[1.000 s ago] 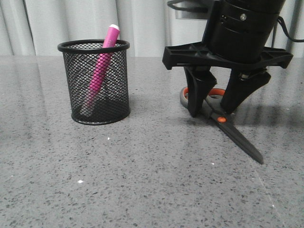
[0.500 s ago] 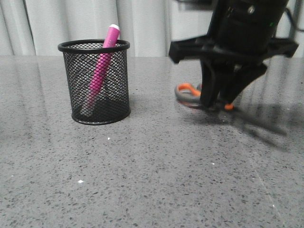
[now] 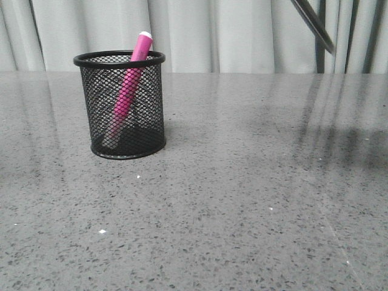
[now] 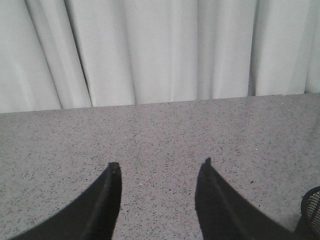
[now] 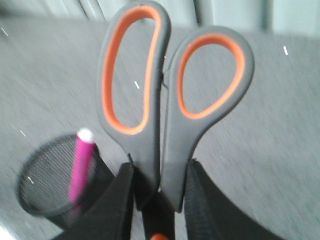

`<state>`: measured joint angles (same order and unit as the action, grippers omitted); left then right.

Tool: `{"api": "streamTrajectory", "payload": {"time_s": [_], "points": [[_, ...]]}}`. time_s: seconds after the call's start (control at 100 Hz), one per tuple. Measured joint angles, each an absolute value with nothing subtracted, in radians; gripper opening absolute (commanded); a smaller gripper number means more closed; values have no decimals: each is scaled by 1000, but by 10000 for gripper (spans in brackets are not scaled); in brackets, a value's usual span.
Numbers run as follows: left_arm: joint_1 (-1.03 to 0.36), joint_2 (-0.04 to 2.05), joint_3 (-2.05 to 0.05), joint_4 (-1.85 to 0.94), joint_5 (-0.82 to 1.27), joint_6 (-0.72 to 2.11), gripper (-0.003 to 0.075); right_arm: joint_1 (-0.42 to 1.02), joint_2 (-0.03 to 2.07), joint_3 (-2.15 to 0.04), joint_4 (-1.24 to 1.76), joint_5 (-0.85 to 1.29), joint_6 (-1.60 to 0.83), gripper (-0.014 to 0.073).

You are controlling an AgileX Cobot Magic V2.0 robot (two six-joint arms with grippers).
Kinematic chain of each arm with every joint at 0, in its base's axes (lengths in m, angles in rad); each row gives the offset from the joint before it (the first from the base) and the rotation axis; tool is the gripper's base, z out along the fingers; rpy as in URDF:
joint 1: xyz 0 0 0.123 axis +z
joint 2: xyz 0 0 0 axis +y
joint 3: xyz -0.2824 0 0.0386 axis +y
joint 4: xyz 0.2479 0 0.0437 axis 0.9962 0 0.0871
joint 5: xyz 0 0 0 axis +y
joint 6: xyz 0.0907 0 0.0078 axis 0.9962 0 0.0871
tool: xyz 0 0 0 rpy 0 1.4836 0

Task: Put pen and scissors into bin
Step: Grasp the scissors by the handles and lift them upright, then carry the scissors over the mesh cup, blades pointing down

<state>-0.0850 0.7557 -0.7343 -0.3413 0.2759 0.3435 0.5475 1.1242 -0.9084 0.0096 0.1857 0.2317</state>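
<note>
The black mesh bin (image 3: 127, 106) stands at the left of the table with the pink pen (image 3: 129, 85) leaning inside it, white cap above the rim. The bin (image 5: 52, 182) and pen (image 5: 80, 167) also show below in the right wrist view. My right gripper (image 5: 160, 170) is shut on the scissors (image 5: 170, 100), pinching the grey handles just below the orange loops. In the front view only the dark blade tip of the scissors (image 3: 315, 24) shows at the top right, high above the table. My left gripper (image 4: 159, 165) is open over bare table, with the bin's rim (image 4: 312, 207) at one edge.
The grey speckled table (image 3: 242, 200) stretches across the front view. Pale curtains (image 3: 230, 33) hang behind it.
My right gripper shut on the scissors on the table and lifted them up out of the front view, so only the blade tip remains at the top right. Bin and pen stayed put.
</note>
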Motion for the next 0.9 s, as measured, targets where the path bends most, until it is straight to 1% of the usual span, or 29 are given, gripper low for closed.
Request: {"api": "streamTrajectory", "payload": {"time_s": [0.12, 0.25, 0.41, 0.53, 0.67, 0.9], "points": [[-85, 756, -734, -341, 276, 343, 310, 611, 1139, -902, 13, 10, 232, -75], [-85, 756, -734, -341, 276, 343, 310, 668, 1218, -902, 7, -237, 232, -75], [-85, 756, -734, -341, 276, 343, 310, 679, 1359, -902, -41, -523, 232, -75], [-85, 756, -734, -341, 276, 343, 310, 679, 1451, -902, -55, -692, 232, -76], [-85, 756, -734, -341, 276, 343, 310, 679, 1531, -902, -59, -803, 232, -76], [-85, 756, -734, -341, 276, 343, 310, 679, 1622, -910, -66, -859, 232, -75]]}}
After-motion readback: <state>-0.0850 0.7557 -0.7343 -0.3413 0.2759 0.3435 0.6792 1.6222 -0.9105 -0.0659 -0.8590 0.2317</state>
